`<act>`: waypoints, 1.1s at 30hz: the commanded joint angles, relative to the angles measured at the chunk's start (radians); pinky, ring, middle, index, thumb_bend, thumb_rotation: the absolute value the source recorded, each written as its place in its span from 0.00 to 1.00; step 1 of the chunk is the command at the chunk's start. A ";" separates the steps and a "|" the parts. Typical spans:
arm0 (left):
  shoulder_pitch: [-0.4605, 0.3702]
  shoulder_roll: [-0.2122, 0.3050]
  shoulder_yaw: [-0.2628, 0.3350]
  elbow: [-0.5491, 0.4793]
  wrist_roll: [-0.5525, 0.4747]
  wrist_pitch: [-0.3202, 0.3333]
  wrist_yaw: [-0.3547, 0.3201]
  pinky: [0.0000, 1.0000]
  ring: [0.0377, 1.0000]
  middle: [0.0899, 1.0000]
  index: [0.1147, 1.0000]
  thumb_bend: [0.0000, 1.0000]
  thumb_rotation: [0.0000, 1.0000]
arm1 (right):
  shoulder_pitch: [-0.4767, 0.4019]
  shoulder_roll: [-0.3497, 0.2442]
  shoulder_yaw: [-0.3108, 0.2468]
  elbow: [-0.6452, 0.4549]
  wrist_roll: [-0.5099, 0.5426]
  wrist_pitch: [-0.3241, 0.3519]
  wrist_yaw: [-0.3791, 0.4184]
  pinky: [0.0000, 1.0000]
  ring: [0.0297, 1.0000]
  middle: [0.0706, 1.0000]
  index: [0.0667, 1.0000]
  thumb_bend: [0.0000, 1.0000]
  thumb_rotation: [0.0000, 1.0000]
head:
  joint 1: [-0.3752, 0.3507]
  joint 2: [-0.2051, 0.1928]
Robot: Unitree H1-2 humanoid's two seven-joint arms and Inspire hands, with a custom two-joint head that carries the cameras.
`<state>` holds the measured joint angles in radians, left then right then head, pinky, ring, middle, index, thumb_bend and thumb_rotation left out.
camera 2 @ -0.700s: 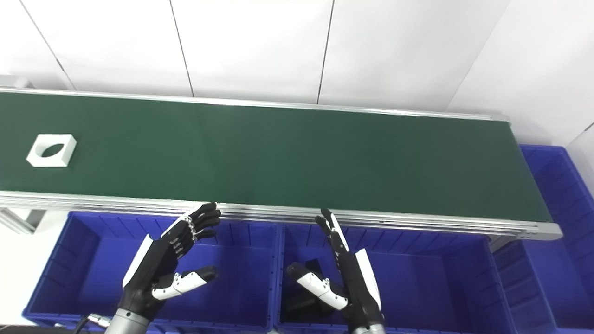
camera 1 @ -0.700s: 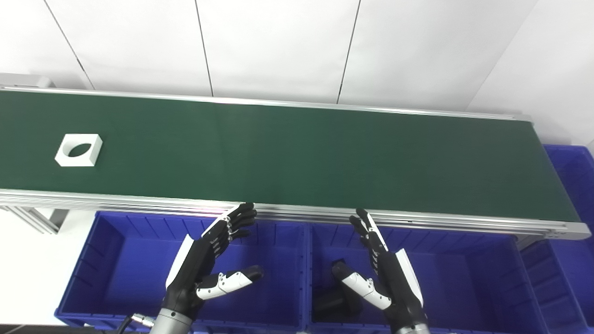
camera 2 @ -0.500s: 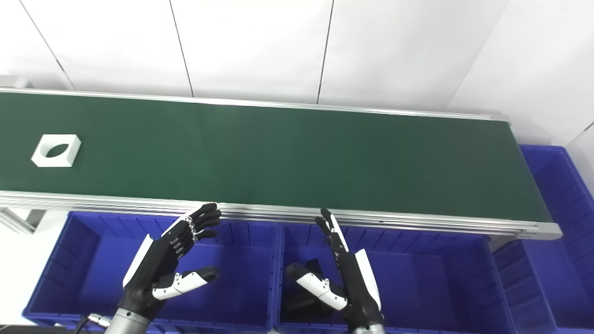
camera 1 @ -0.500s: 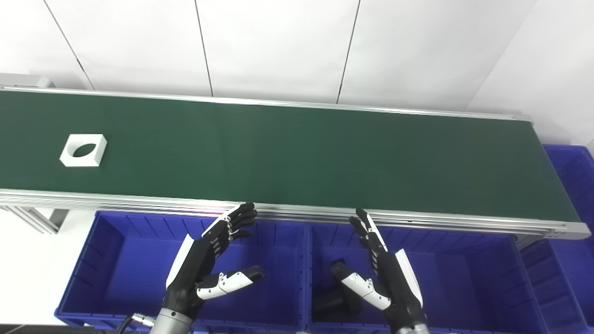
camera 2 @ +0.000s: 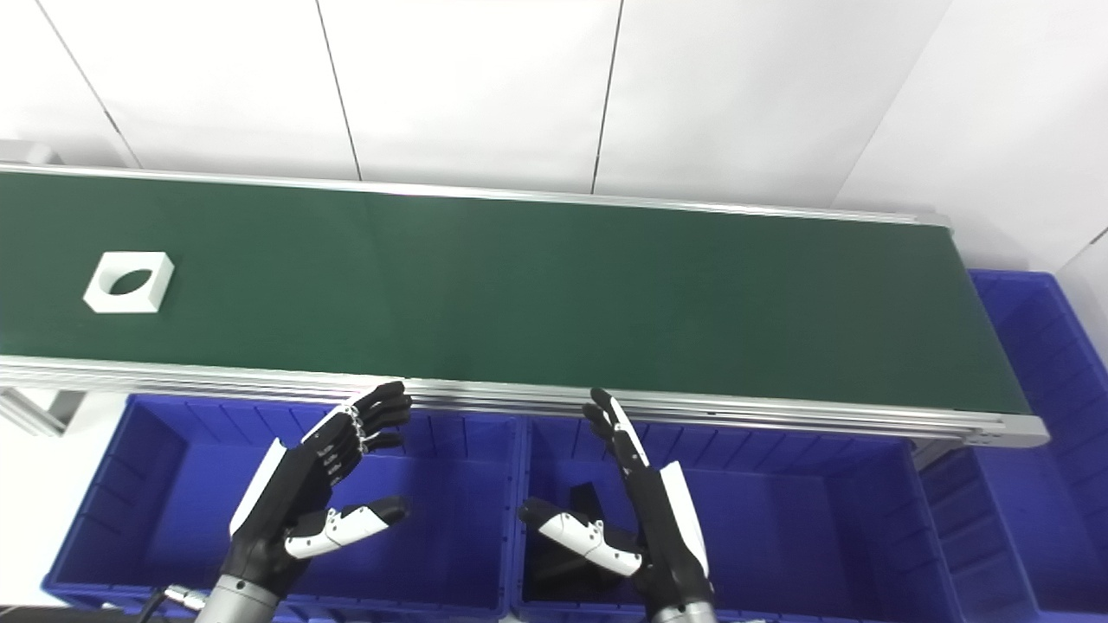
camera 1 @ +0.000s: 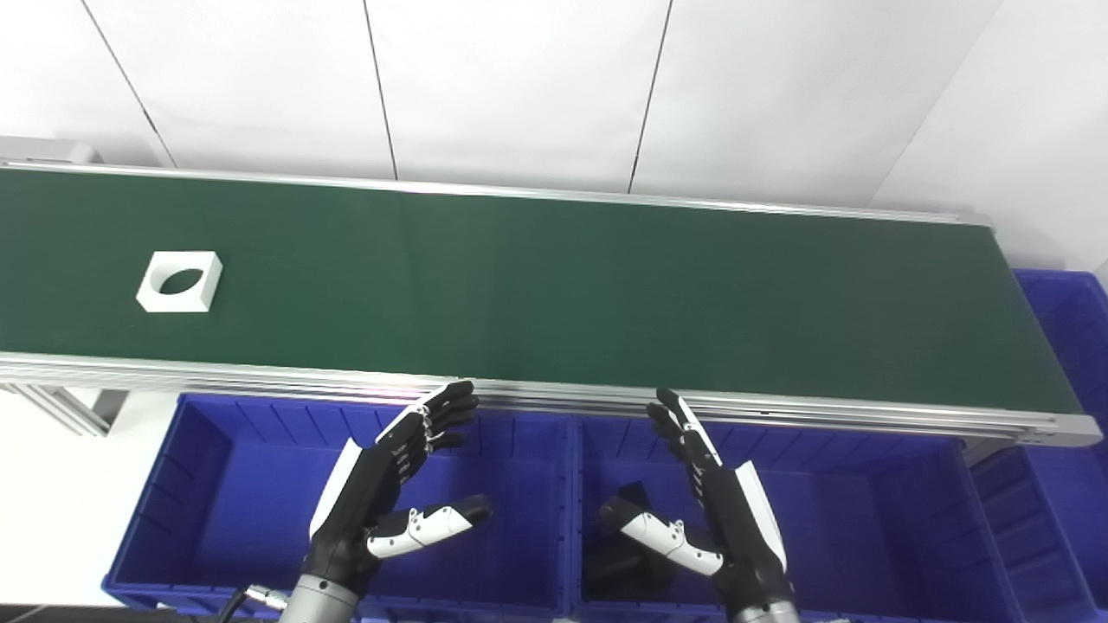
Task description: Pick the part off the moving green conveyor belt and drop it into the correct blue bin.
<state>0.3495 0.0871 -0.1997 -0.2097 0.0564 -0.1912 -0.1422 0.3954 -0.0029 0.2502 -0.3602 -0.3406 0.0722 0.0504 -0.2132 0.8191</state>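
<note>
Part [camera 1: 179, 281] has shifted right along the belt [camera 1: 563, 285] since the earlier frames, a small step each frame, so the belt is running and carrying it toward the hands. Camera hasn't moved; belt edges and bins sit in the same place.

Left hand [camera 1: 389, 484] unchanged: open, fingers spread, thumb out, holding nothing, hovering over the left bin [camera 1: 216, 484] just below the belt's near rail. Right hand [camera 1: 710, 502] also open and empty, over the middle bin [camera 1: 866, 519]; its thumb has swung slightly further left, otherwise same pose.

Part is a white square block with a round through-hole, lying flat at the far left of the belt, roughly mid-width. It's well apart from both hands, up and left of the left hand, which is the nearer one.

Judgement: still in the wait phase. At this drift rate the part needs more time before it's in reach of the left hand. Pick will need timing against belt motion.

A dark object [camera 1: 623, 554] lies in the middle bin under the right hand; can't tell what it is. Another bin [camera 1: 1065, 346] sits past the belt's right end.
</note>
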 commanded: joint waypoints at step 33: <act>-0.010 0.003 0.000 -0.015 -0.007 -0.024 -0.004 0.78 0.82 0.83 0.82 0.76 0.45 | 0.005 0.051 -0.025 -0.008 0.112 -0.096 -0.060 0.75 0.81 0.84 0.94 0.84 0.41 | 0.015 -0.009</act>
<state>0.3481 0.0908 -0.1990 -0.2094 0.0526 -0.1913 -0.1436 0.3992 0.0352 0.2258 -0.3496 -0.2388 0.0434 0.0026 -0.1995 0.8100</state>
